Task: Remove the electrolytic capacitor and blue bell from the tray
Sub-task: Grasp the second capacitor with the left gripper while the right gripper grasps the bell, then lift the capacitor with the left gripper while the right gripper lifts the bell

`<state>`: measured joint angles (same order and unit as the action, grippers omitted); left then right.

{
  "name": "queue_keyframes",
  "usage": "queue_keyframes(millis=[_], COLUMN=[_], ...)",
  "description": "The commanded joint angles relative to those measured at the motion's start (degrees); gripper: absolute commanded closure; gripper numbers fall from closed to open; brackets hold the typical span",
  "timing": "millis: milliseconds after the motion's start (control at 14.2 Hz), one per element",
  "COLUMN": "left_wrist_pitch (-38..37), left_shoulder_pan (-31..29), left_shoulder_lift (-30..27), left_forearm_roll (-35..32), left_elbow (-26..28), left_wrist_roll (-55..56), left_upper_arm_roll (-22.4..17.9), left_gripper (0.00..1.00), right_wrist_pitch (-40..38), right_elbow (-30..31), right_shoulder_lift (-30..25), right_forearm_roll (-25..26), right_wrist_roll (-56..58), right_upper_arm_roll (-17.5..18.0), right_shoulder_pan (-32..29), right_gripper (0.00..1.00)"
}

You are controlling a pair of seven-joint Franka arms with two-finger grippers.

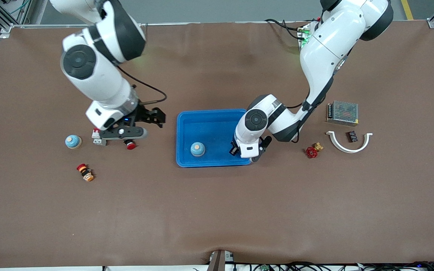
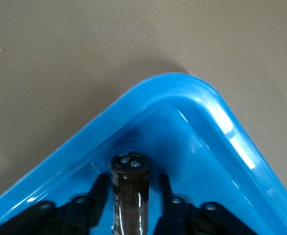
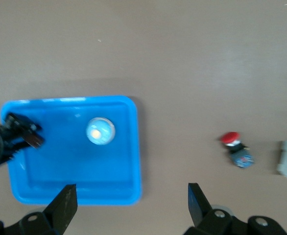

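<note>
The left gripper is down in the blue tray, tucked right into the corner nearest the front camera at the left arm's end, with the tray's rounded rim curving tight around it. Between its fingers stands a dark cylindrical capacitor; the fingers flank it closely, but a sliver of blue shows on each side, so whether they are grasping it I cannot tell. There is pale printing down the capacitor's sleeve, too blurred to read. A blue bell sits in the tray near the rim nearest the camera, apart from the gripper, with bare tray floor above it. The right gripper hangs over the brown table beside the tray, toward the right arm's end, fingers spread wide on nothing. A second bell rests toward that end, with a red-capped button between it and the tray.
</note>
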<state>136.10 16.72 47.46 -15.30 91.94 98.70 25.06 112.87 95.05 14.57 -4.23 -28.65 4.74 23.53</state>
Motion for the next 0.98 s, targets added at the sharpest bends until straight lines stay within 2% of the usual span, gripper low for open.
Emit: queue_keyframes(millis=[0,70,562,773,914], left_wrist_pitch=[0.31,0.31,-2.41,-7.32,-10.48], left_shoulder_pan=[0.86,0.86,-0.37,-2.38,-4.49], left_shoulder_lift=[0.44,0.35,-4.56,-8.16,-10.18], left_forearm_roll=[0.1,0.1,-1.48,-1.22,-0.52], left_elbow=[-1.24,-1.24,-1.32,-1.32,-1.24], left_wrist_roll=[-0.08,-0.26,-0.78,-6.39,-10.61], left_upper_arm_roll=[-0.63,-0.63,-0.63,-0.28,0.16], left_gripper=[0.95,1.0,1.0,1.0,1.0], right_wrist_pitch=[4.97,7.17,18.26,19.84,21.5], right_elbow=[-1.54,-1.54,-1.98,-1.98,-1.98], right_shoulder_lift=[5.1,6.6,16.18,19.26,20.67], right_forearm_roll=[-0.6,-0.51,0.37,4.4,4.85], right_wrist_roll=[-4.39,-5.01,-9.94,-10.11,-11.34], right_upper_arm_roll=[-0.7,-0.79,-0.96,-1.14,-1.23], right_shoulder_pan=[1.77,2.21,5.91,7.66,7.84], right_gripper=[0.0,0.0,0.0,0.0,0.0])
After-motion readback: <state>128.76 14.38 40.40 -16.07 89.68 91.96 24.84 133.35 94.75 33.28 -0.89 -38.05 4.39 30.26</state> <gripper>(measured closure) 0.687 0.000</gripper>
